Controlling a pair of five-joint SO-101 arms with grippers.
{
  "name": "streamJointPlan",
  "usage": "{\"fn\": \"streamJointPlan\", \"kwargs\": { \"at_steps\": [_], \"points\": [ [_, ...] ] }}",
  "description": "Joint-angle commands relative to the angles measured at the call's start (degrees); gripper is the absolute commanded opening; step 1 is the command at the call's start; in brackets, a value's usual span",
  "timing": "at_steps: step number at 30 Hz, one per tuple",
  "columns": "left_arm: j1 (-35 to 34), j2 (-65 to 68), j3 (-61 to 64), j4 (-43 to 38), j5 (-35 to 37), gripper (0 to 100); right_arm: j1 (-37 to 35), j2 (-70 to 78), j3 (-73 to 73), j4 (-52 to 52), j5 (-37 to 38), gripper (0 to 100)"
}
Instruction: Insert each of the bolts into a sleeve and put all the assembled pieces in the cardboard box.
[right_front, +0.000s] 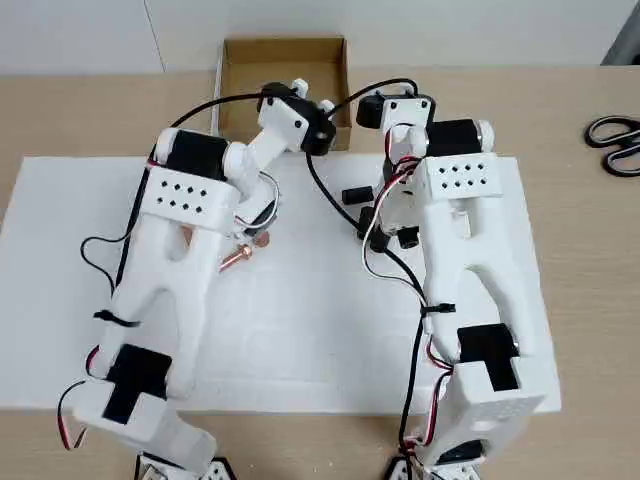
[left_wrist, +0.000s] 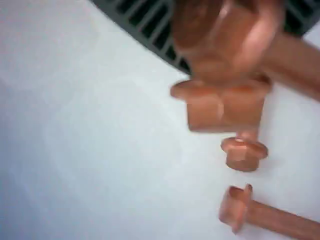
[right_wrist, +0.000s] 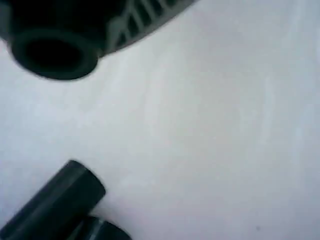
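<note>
My left gripper (right_front: 257, 226) is low over the white mat, shut on a copper bolt (left_wrist: 225, 37) that hangs close under its ribbed dark jaw. Three more copper bolts (left_wrist: 243, 153) lie on the mat just beyond it, also seen as bolts (right_front: 240, 256) beside the left arm. My right gripper (right_front: 392, 230) is shut on a black sleeve (right_wrist: 52, 52) whose open end faces the camera. Two other black sleeves (right_wrist: 55, 200) lie on the mat close by, and a further sleeve (right_front: 355, 193) rests to the left of the right arm. The cardboard box (right_front: 285, 50) stands open at the back.
The white mat (right_front: 300, 340) covers the middle of the wooden table (right_front: 580, 300). Black scissors (right_front: 615, 142) lie at the far right. Black cables (right_front: 330, 190) run between the two arms near the box.
</note>
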Motion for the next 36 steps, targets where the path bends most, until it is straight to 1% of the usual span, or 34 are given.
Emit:
{"fn": "streamJointPlan", "kwargs": {
  "at_steps": [1,5,9,16,18,28,34,36],
  "points": [
    [0.1,-3.4,2.8,0.9,0.2,1,-0.2,-3.6,-1.1,0.6,0.4,0.3],
    [-0.6,-0.9,7.5,-0.7,0.2,1,-0.2,-3.6,-1.1,0.6,0.4,0.3],
    [-2.8,3.3,8.4,-1.5,0.6,1,-0.2,-3.6,-1.1,0.6,0.4,0.3],
    [-7.3,8.1,8.3,-2.8,6.4,1,-0.2,-3.6,-1.1,0.6,0.3,0.3],
    [-8.1,8.4,8.3,-3.7,9.1,1,-0.2,-3.6,-1.1,0.6,0.3,0.3],
    [-8.0,8.4,8.3,-4.1,18.2,1,-0.3,-3.6,-1.1,0.6,0.3,0.3],
    [-7.9,8.5,8.2,-4.0,18.5,2,-0.3,-3.6,-1.1,0.6,0.3,0.3],
    [-7.9,8.5,8.2,-4.0,18.5,5,-0.3,-3.6,-1.1,0.6,0.3,0.3]
  ]
}}
